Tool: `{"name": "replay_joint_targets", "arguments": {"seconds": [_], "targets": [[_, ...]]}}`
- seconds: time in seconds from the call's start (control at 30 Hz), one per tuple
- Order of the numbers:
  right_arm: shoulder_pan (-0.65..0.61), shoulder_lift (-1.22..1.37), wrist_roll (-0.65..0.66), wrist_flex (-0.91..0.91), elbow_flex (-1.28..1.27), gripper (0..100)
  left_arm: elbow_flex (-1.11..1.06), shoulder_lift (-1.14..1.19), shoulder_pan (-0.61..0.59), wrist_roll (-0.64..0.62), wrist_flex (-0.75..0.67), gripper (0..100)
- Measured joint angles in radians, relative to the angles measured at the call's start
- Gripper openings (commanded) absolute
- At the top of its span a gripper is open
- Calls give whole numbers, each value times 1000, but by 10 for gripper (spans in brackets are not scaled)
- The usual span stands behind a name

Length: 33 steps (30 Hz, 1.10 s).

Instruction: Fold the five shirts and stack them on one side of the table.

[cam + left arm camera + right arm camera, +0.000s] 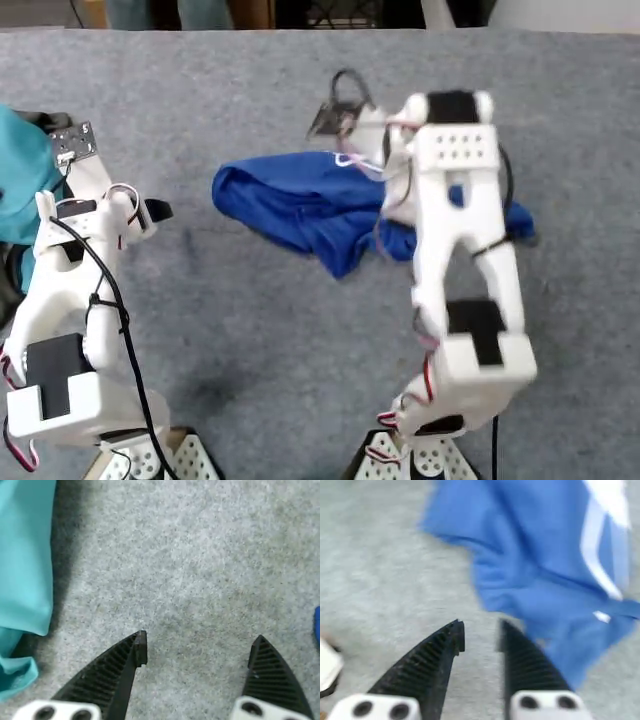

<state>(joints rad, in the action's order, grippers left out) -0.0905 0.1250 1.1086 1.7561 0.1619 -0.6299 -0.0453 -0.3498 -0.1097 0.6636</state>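
At the table's (250, 350) left edge lies a teal shirt (15, 180) (perhaps the start of the stack). Just beside it the left gripper (200, 647) hangs wide open over bare felt. Toward the far edge, mid-table, the blue shirt (290, 200) lies crumpled. The right gripper (481, 632), narrowly parted and empty, hovers at its edge. The step looks like grasping to spread it, which calls for pinching one hem cleanly.

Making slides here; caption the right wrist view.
Right gripper, narrowly open, above grey table covering beside the crumpled blue shirt.
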Motion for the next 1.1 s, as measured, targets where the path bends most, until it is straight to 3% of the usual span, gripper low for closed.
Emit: {"name": "replay_joint_targets", "arguments": {"seconds": [0.1, 0.3, 0.5, 0.57, 0.67, 0.83, 1.1], "targets": [[-61, -115, 0, -57, -219, 115, 0, 0, 0, 0, 0, 328], [-175, -204, -2, -390, -640, 217, 0, 0, 9, 0, 0, 328], [-199, -112, -117, -609, -700, 221, 0, 0, 9, 0, 0, 328], [-199, -31, -158, -641, -677, 163, 0, 0, 9, 0, 0, 328], [-196, 77, -222, -651, -597, 34, 0, 0, 9, 0, 0, 328], [-195, 167, -233, -554, -488, 29, 0, 0, 9, 0, 0, 328], [-80, 144, -103, -345, -477, 28, 0, 0, 9, 0, 0, 328]]}}
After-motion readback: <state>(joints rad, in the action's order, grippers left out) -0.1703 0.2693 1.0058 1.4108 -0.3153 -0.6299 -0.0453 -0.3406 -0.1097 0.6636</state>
